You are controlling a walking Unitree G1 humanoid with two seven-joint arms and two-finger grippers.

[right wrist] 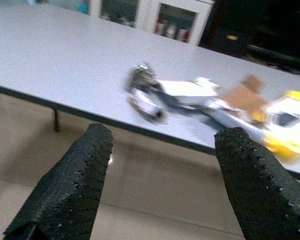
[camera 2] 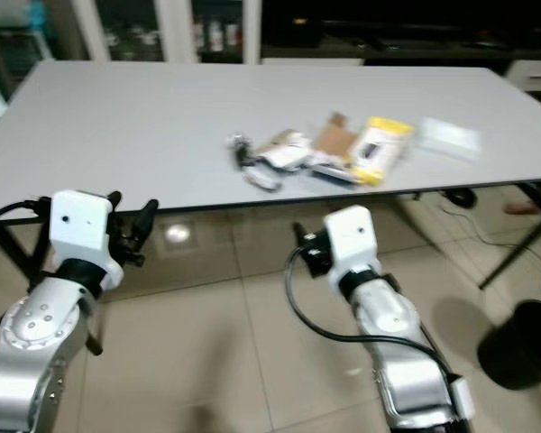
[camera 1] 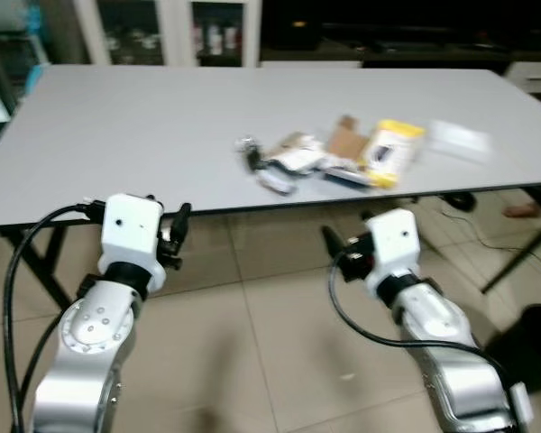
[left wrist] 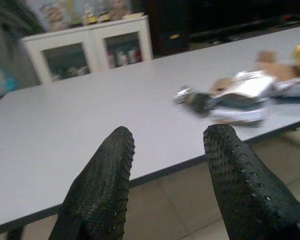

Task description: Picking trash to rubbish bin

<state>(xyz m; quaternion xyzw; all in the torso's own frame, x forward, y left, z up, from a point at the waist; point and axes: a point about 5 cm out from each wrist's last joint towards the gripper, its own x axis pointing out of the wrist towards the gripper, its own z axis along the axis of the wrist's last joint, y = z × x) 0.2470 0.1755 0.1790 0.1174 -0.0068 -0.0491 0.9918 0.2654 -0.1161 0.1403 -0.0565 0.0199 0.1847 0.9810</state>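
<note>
In the left eye view the trash (camera 1: 329,158) lies heaped right of centre on the grey table (camera 1: 126,135), near its front edge, so a clumsy sweep could push pieces off; blur keeps the wrappers from being told apart. In the right eye view a black bin (camera 2: 523,347) is cut off at lower right. In the left wrist view the left gripper (left wrist: 167,165) is spread and empty short of the table, as is the right gripper (right wrist: 162,165) in its wrist view.

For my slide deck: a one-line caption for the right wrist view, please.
Open right hand held short of the grey table, facing a trash pile and yellow package near its edge.
</note>
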